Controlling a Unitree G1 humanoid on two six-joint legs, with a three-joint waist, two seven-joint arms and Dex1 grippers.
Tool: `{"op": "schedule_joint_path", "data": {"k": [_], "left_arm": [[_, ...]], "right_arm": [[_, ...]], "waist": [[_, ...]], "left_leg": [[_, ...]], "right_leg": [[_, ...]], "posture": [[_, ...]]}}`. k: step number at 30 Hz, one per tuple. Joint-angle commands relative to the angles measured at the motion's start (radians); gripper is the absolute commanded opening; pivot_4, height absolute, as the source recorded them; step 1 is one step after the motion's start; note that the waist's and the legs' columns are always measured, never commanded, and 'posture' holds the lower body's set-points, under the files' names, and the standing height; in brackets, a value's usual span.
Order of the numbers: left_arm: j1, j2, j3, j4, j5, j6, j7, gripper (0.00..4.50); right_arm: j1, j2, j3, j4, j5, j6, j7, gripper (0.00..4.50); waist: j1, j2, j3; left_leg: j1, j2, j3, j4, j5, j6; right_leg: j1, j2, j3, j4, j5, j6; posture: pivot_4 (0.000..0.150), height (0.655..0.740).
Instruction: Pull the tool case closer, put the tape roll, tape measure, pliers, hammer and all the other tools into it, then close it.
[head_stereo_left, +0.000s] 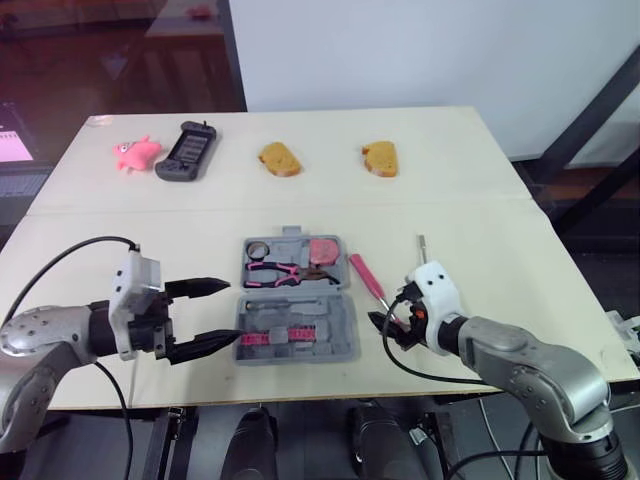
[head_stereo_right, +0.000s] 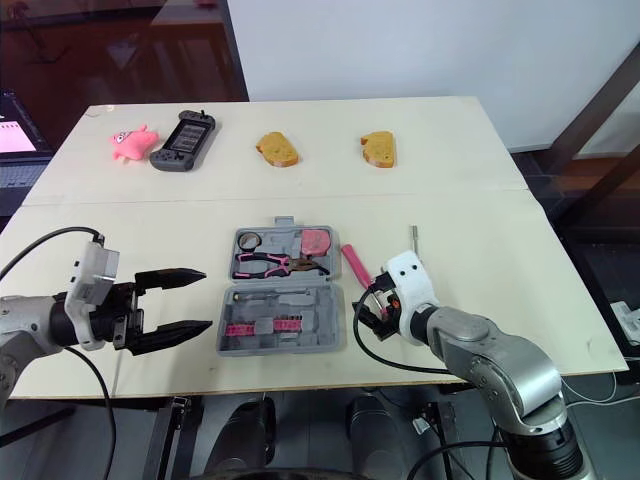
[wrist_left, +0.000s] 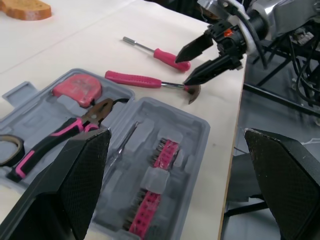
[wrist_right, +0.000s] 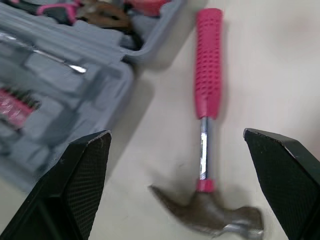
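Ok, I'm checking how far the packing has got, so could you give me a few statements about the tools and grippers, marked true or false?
1. The pliers lie inside the tool case. True.
2. The hammer is packed in the case. False: it lies on the table beside the case.
3. The right gripper is shut on the hammer. False: it is open, near the hammer's head.
4. The left gripper is open. True.

A: Between the spread fingers (wrist_right: 75, 190) of the right gripper (wrist_right: 176, 132)?
B: A hammer (wrist_right: 206, 107), flat on the table (wrist_right: 280, 65), pink handle pointing away.
A: And beside?
B: Open grey tool case (wrist_right: 65, 90), near the handle, holding pink bits (wrist_right: 20, 107).
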Motion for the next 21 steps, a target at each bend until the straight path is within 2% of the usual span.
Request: {"op": "schedule_joint_path", "data": {"k": [1, 2, 5, 16, 19, 21], "left_arm": [[0.0, 0.015, 0.013, -0.015, -0.002, -0.008, -0.01, 4.5], [0.002, 0.014, 0.014, -0.016, 0.0, -0.008, -0.007, 4.5], [0.008, 0.013, 0.026, -0.019, -0.004, -0.004, -0.002, 4.5], [0.02, 0.022, 0.046, -0.024, 0.004, -0.008, 0.009, 4.5], [0.018, 0.024, 0.046, -0.023, 0.005, -0.008, 0.011, 4.5], [0.02, 0.026, 0.051, -0.021, 0.005, -0.01, 0.009, 4.5]], "right_arm": [[-0.014, 0.012, 0.029, 0.05, -0.056, -0.057, 0.012, 3.94], [-0.014, 0.011, 0.047, 0.076, -0.078, -0.072, 0.015, 3.63], [-0.011, 0.005, 0.081, 0.115, -0.129, -0.101, 0.022, 2.15], [-0.041, 0.074, 0.136, 0.227, -0.253, -0.178, 0.031, 2.15], [-0.029, 0.105, 0.126, 0.227, -0.262, -0.159, 0.021, 1.31], [-0.018, 0.12, 0.119, 0.217, -0.265, -0.147, 0.02, 0.31]], "waist": [[-0.001, 0.0, 0.0], [-0.001, 0.0, 0.0], [-0.002, 0.0, 0.0], [-0.002, 0.0, 0.0], [-0.002, 0.0, 0.0], [-0.002, 0.0, 0.0]], "left_leg": [[0.0, 0.0, 0.0, 0.0, 0.0, 0.0], [0.0, 0.0, 0.0, 0.0, 0.0, 0.0], [0.0, 0.0, 0.0, 0.0, 0.0, 0.0], [0.0, 0.0, 0.0, 0.0, 0.0, 0.0], [0.0, 0.0, 0.0, 0.0, 0.0, 0.0], [0.0, 0.0, 0.0, 0.0, 0.0, 0.0]], "right_leg": [[0.0, 0.0, 0.0, 0.0, 0.0, 0.0], [0.0, 0.0, 0.0, 0.0, 0.0, 0.0], [0.0, 0.0, 0.0, 0.0, 0.0, 0.0], [0.0, 0.0, 0.0, 0.0, 0.0, 0.0], [0.0, 0.0, 0.0, 0.0, 0.0, 0.0], [0.0, 0.0, 0.0, 0.0, 0.0, 0.0]], "posture": [[0.15, 0.74], [0.15, 0.74], [0.15, 0.74], [0.15, 0.74], [0.15, 0.74], [0.15, 0.74]]}}
